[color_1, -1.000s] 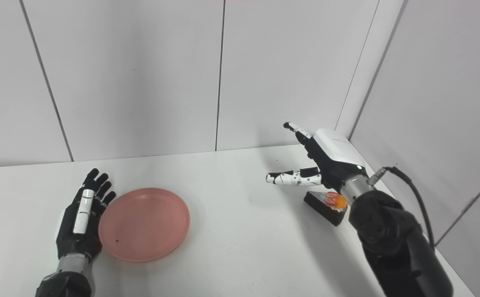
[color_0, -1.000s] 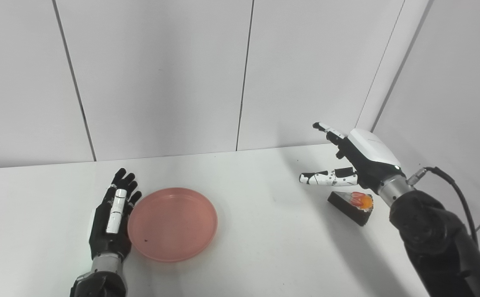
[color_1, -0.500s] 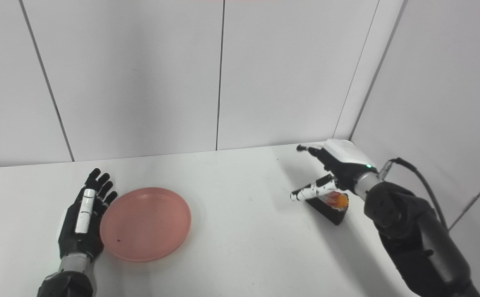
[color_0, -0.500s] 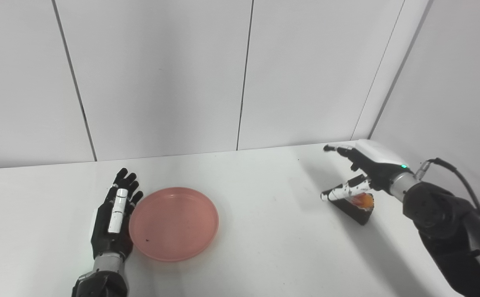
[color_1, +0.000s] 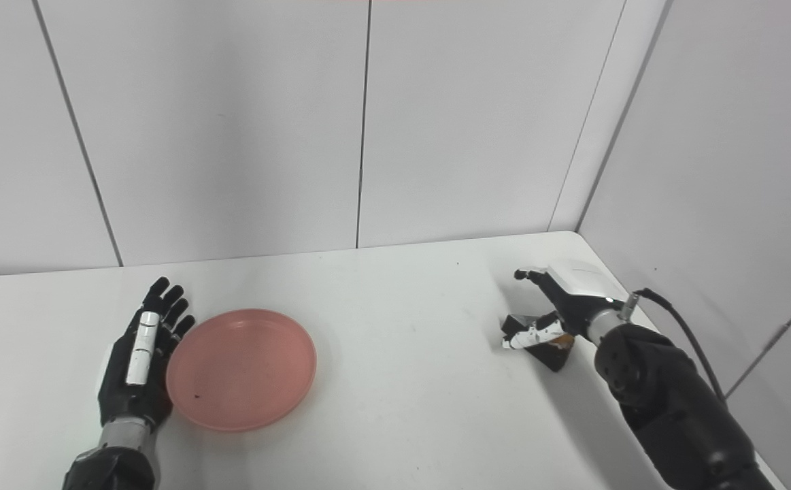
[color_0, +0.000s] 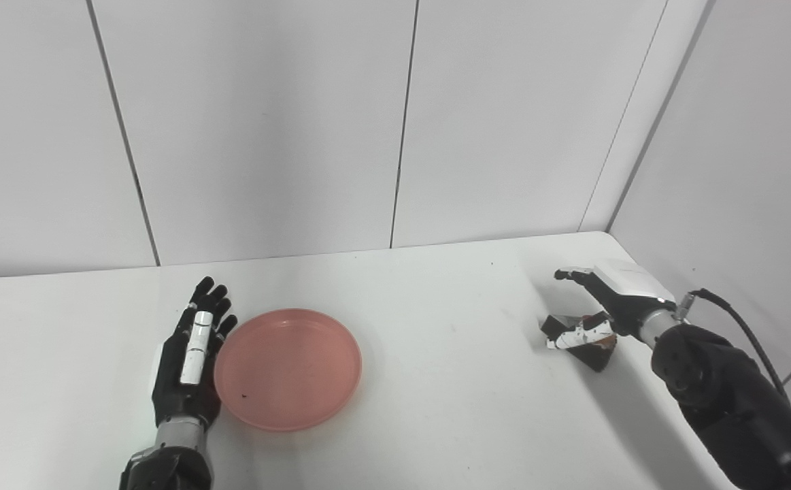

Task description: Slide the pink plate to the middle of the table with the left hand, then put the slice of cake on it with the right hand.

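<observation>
1. The white table (color_0: pixel 436 381) fills the lower half of both head views and meets grey wall panels (color_0: pixel 266 122) at its far edge, with a corner of the walls at about 1 o'clock.

2. The right arm (color_0: pixel 728 401), dark and bulky with a black cable (color_0: pixel 742 327) looping off its wrist, comes in from 4 o'clock and reaches toward the far right part of the table.

3. The pink plate (color_0: pixel 288 367) lies flat on the table at about 8 o'clock from the picture's centre, left of the table's middle. Its shallow rim is fully visible, with a tiny dark speck on its inner surface near the front left.

4. The left hand (color_0: pixel 190 361) lies at 9 o'clock of the plate, fingers extended and close together, pointing away toward 12 o'clock. It holds nothing. Its inner edge sits right against the plate's left rim; actual contact cannot be told for sure.

5. The right hand (color_0: pixel 606 306) is low over the table at 3 o'clock, its white back facing up. Its fingers (color_0: pixel 568 275) stretch out on the far side of the cake, and its white thumb (color_0: pixel 575 337) lies across the cake's near side. The hand brackets the slice, but a firm pinch cannot be confirmed.

6. The slice of cake (color_0: pixel 589 344), a dark wedge, rests on the table beneath that hand, well apart from the plate at its 3 o'clock. It is mostly hidden by the thumb and palm.
</observation>
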`<state>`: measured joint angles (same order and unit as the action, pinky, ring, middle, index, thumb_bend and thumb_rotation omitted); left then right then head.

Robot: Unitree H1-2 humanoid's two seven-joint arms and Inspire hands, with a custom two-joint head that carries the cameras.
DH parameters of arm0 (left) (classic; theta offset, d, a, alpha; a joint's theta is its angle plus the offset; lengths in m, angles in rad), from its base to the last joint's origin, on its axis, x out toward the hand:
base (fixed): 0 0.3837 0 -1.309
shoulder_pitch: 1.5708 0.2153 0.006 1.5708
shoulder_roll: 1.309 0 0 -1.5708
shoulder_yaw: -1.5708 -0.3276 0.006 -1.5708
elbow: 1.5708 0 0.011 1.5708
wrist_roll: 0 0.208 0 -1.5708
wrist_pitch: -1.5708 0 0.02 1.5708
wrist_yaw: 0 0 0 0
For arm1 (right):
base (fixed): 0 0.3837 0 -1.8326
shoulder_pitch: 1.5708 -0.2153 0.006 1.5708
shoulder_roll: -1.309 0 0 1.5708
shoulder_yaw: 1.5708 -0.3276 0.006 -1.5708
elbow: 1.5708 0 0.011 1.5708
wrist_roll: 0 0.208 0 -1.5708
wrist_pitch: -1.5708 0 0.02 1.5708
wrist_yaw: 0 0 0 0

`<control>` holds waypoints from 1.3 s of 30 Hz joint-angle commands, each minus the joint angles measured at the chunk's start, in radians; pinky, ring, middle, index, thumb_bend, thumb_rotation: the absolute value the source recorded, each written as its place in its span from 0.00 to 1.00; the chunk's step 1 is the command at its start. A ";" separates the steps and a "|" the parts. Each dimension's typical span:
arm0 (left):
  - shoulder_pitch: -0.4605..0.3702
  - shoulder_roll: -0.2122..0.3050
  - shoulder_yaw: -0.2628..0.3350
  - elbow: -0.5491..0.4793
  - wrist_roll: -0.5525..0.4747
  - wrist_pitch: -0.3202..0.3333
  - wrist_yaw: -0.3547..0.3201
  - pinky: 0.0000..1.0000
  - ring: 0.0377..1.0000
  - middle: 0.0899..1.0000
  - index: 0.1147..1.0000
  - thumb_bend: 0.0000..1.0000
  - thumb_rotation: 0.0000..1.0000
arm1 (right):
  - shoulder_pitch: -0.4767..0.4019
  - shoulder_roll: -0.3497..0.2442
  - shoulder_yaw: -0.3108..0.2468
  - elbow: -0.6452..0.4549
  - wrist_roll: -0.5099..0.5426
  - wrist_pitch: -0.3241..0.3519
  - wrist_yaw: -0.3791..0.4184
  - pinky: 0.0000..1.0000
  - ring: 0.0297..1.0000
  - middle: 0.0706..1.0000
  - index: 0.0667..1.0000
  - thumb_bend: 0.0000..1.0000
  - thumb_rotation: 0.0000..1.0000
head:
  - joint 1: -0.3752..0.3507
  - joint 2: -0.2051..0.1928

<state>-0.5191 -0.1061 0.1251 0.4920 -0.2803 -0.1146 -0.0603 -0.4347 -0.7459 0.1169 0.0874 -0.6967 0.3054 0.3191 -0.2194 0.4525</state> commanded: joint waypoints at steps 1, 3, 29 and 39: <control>0.017 -0.002 0.001 0.028 -0.001 0.035 0.006 0.92 0.94 0.89 0.84 0.75 0.65 | -0.028 -0.027 -0.012 -0.010 -0.022 -0.054 -0.071 0.70 0.83 0.85 0.82 0.97 0.40 | 0.002 0.002; 0.018 -0.003 0.000 0.027 0.001 0.037 0.007 0.92 0.94 0.90 0.85 0.76 0.65 | -0.026 -0.026 -0.016 -0.005 -0.026 -0.063 -0.095 0.76 0.85 0.85 0.82 0.95 0.38 | 0.004 0.001; 0.020 -0.002 -0.005 0.025 0.004 0.053 0.007 0.91 0.94 0.90 0.85 0.77 0.66 | -0.045 -0.043 -0.002 0.215 0.046 -0.216 -0.151 0.77 0.88 0.86 0.82 0.99 0.52 | 0.012 0.005; 0.018 -0.006 -0.007 0.029 0.003 0.055 0.007 0.92 0.94 0.91 0.85 0.78 0.66 | -0.111 -0.039 0.050 0.315 0.009 -0.144 -0.071 0.74 0.86 0.88 0.82 1.00 0.60 | 0.024 0.009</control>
<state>-0.5206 -0.1067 0.1213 0.4948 -0.2802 -0.1131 -0.0620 -0.5020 -0.7522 0.1699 0.4081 -0.6761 0.1402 0.2555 -0.1964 0.4602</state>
